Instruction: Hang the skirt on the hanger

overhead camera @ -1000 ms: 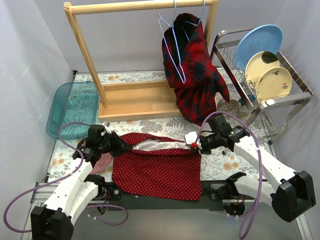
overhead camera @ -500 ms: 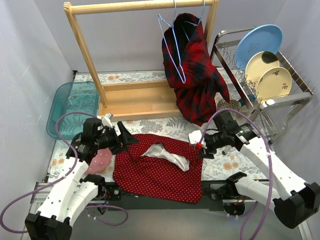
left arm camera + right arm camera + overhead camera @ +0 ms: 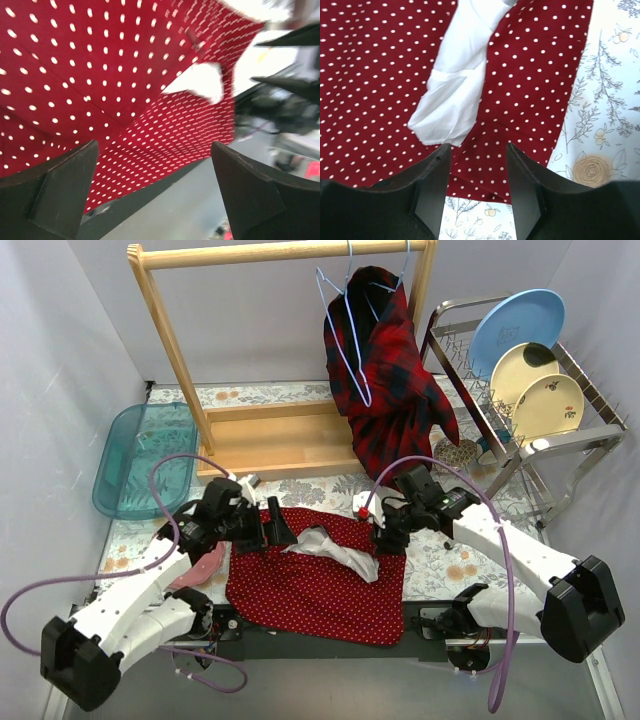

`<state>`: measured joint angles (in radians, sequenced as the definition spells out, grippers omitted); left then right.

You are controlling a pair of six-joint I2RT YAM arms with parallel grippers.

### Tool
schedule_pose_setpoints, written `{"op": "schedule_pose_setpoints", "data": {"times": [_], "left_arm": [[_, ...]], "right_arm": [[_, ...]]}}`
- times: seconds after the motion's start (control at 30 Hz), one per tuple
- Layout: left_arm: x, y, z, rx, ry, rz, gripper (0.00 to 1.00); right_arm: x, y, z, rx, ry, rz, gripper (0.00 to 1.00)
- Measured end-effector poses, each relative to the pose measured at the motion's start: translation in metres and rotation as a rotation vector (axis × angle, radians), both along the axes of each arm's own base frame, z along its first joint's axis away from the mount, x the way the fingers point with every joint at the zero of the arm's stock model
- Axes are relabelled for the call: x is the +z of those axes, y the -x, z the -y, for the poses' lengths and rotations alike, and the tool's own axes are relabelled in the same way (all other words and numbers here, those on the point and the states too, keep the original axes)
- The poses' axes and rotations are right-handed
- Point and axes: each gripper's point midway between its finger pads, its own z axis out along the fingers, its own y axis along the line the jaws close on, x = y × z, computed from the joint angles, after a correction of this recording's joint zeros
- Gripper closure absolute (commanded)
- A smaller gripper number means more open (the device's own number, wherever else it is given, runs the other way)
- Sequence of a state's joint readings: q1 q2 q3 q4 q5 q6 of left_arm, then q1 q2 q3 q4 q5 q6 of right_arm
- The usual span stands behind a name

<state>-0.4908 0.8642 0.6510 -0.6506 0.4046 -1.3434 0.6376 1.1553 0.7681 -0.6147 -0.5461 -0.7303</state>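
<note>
A moment earlier each pair of jaws had been clenched on an end of the waistband, holding the skirt [image 3: 315, 585] stretched wide. Now both had let go. The left jaws stood wide apart and the right jaws partly apart, each over the red dotted cloth with nothing between them in either wrist view. The waistband had slumped and the white lining [image 3: 335, 548] had spilled out across the middle. The skirt therefore lay loose on the worktop [image 3: 455, 565], gripped by nothing, and the hanging step had to start from a fresh grip. The pale blue hanger [image 3: 340, 335] hung empty from the wooden rail [image 3: 270, 252], well apart from the skirt and close against the plaid shirt [image 3: 390, 390]. Taking it off looked likely to brush that shirt. The skirt's hem reached the dark near edge between the arm bases, leaving little margin there. A bare floral strip lay between the waistband and the rack's base. The dish rack [image 3: 560, 440] crowded the right, and the teal tray [image 3: 140, 455] the left.
</note>
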Motion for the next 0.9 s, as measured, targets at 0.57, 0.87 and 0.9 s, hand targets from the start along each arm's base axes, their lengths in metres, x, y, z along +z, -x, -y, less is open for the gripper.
{"op": "schedule_pose_setpoints", "data": {"times": [0.57, 0.87, 0.9], "left_arm": [[-0.051, -0.008, -0.009, 0.072, -0.415, -0.018, 0.27], [-0.075, -0.012, -0.017, 0.097, -0.539, -0.064, 0.66], [-0.076, -0.012, -0.018, 0.099, -0.547, -0.065, 0.72]], "right_arm": [[-0.052, 0.003, -0.001, -0.017, 0.2, 0.036, 0.53], [-0.057, -0.007, 0.01, -0.061, 0.26, 0.097, 0.99], [-0.057, -0.009, 0.01, -0.063, 0.262, 0.104, 0.99]]}}
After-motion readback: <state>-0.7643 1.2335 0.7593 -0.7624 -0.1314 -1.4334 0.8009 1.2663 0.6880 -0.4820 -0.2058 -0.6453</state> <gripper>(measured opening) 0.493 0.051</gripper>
